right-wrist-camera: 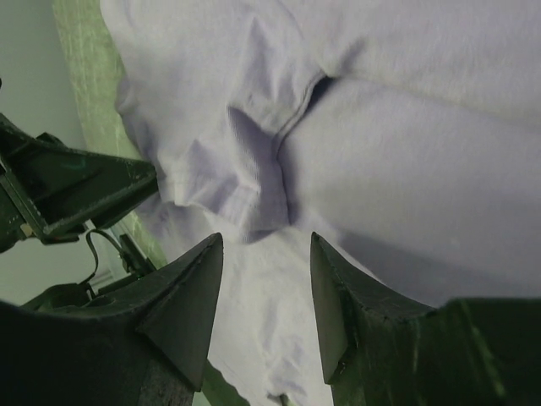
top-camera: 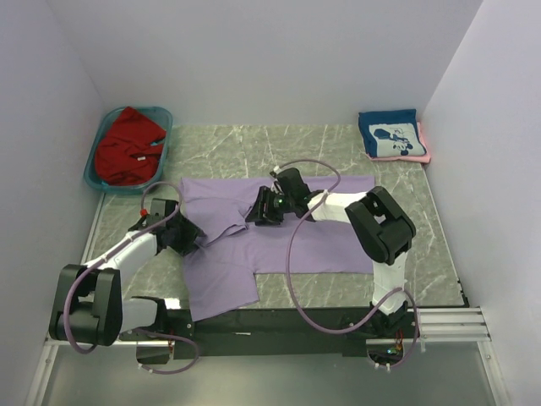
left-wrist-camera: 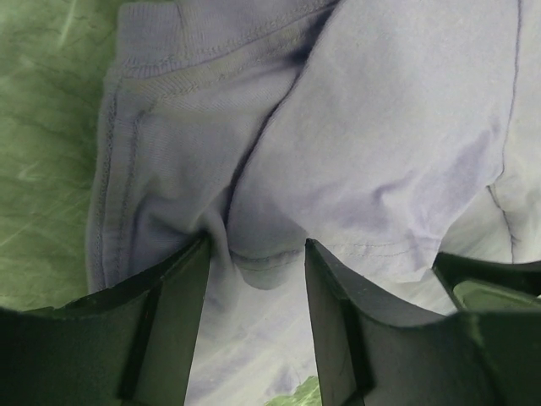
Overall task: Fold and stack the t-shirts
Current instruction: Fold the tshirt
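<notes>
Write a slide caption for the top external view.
Left gripper and right gripper over the spread lavender t-shirt; red t-shirt in teal tub.

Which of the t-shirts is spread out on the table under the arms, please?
The lavender t-shirt; the red t-shirt is bunched in the tub, the navy one folded far right.

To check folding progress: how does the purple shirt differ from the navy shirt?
The purple shirt lies spread out in the middle of the table; the navy shirt is folded small in the far right corner. The purple shirt is plain; the navy shirt bears a white graphic. The purple shirt lies directly on it, the navy shirt on a pink shirt. Both are cloth.
</notes>
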Available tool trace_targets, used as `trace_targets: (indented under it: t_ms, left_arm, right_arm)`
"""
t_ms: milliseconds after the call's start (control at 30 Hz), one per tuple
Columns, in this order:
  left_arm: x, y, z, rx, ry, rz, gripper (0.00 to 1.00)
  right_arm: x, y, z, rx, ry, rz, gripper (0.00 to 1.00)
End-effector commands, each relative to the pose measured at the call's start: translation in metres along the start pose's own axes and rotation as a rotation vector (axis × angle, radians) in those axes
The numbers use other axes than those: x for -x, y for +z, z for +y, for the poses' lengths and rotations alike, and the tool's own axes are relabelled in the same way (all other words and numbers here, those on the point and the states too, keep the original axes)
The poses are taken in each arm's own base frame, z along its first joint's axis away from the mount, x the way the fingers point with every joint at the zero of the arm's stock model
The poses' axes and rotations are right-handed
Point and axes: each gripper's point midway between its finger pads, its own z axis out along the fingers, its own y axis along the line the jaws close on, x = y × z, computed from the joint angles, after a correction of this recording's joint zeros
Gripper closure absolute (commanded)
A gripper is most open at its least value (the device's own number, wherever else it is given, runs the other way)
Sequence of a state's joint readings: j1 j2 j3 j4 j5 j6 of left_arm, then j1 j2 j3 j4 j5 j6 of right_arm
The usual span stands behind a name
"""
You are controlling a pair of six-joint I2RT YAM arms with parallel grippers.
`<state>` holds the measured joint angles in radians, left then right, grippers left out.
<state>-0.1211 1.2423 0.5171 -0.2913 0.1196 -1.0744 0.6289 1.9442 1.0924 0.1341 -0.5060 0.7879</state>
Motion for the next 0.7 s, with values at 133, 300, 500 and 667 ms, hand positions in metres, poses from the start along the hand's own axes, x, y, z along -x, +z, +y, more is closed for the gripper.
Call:
trace_targets:
  t_ms: [133, 300, 500, 667]
  left_arm:
    - [0.008, -0.016, 0.007, 0.057, 0.035, -0.043, 0.44]
    - [-0.001, -0.015, 0.039, 0.15, 0.023, -0.033, 0.43]
    - [0.003, -0.025, 0.027, 0.109, 0.015, -0.048, 0.41]
    - [0.015, -0.043, -0.005, 0.018, 0.03, -0.081, 0.41]
  right_arm:
    - [0.015, 0.01, 0.029, 0.067, -0.058, -0.025, 0.48]
    - [0.014, 0.011, 0.03, 0.073, -0.06, -0.023, 0.47]
    - [0.012, 0.01, 0.03, 0.076, -0.068, -0.018, 0.48]
    - [0.013, 0.01, 0.03, 0.077, -0.074, -0.019, 0.48]
